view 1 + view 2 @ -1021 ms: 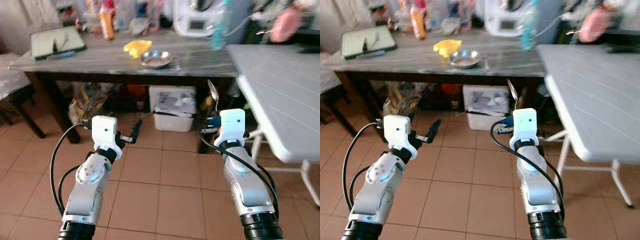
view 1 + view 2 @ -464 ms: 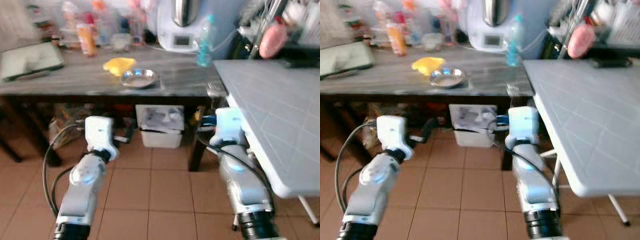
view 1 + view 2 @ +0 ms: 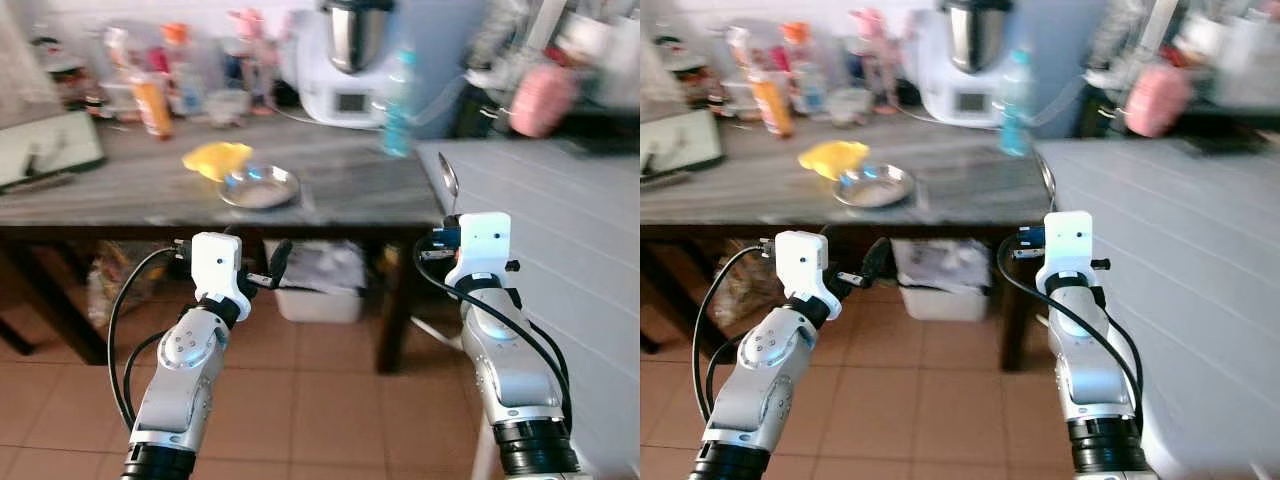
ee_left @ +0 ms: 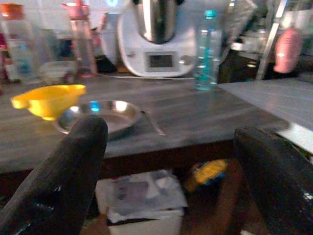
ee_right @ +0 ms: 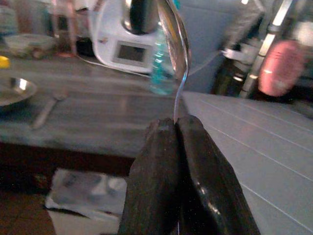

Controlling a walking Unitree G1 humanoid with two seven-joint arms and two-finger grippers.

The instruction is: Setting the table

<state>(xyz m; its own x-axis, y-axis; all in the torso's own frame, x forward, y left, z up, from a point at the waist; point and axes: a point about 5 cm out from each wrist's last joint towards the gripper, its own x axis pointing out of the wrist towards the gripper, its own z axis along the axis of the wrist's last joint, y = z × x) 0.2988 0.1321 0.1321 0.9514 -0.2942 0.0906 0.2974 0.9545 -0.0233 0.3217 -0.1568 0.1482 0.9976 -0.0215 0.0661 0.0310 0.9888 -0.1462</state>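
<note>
Right gripper pinches a spoon upright, fingers closed on its handle, beside the white table | left gripper spread wide, empty, before the grey table | steel plate and fork rest there.

tables 2: wooden table, white table | spoon 1 | metal plate 1 | yellow bowl 1 | water bottle 1 | fork 1
</note>
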